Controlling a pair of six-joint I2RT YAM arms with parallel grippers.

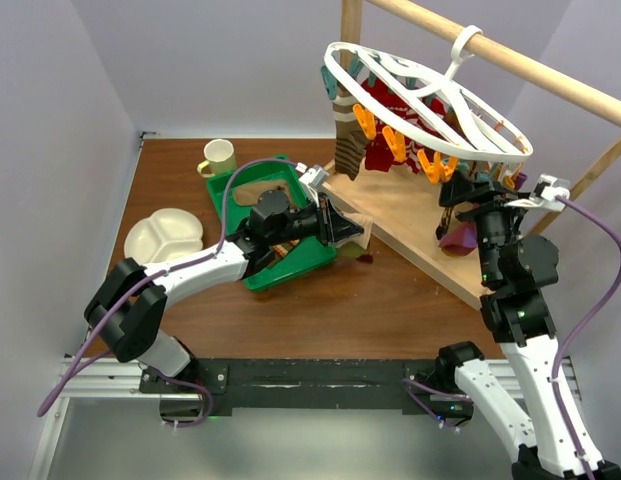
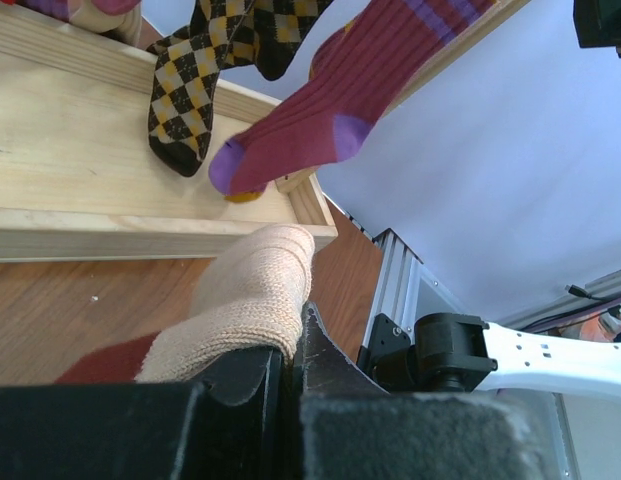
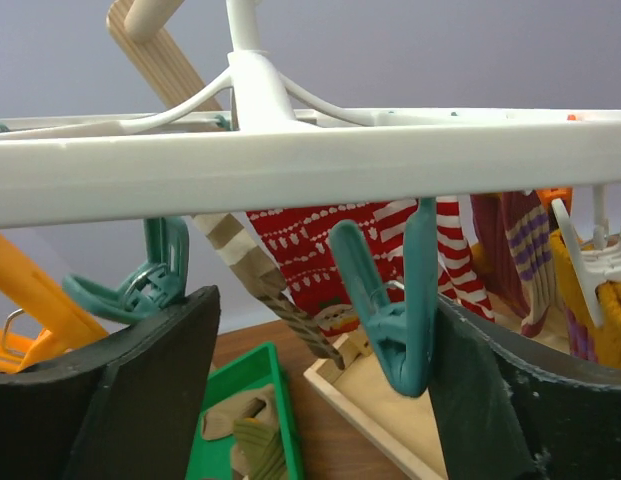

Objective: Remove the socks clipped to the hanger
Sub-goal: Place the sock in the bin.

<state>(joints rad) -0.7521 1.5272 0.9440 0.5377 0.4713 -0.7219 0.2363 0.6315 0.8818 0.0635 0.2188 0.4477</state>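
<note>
Scanning all 3 views now: nothing legible anywhere. No text, label, brand or number can be read on the socks [image 2: 370,90], which carry only woven patterns, nor on the hanger [image 3: 290,165].

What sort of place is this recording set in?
Probably a robotics lab test cell, not a home: plain walls box in a wooden table, a metal frame edges it, and the hanger hangs from a bare wooden stand.
</note>
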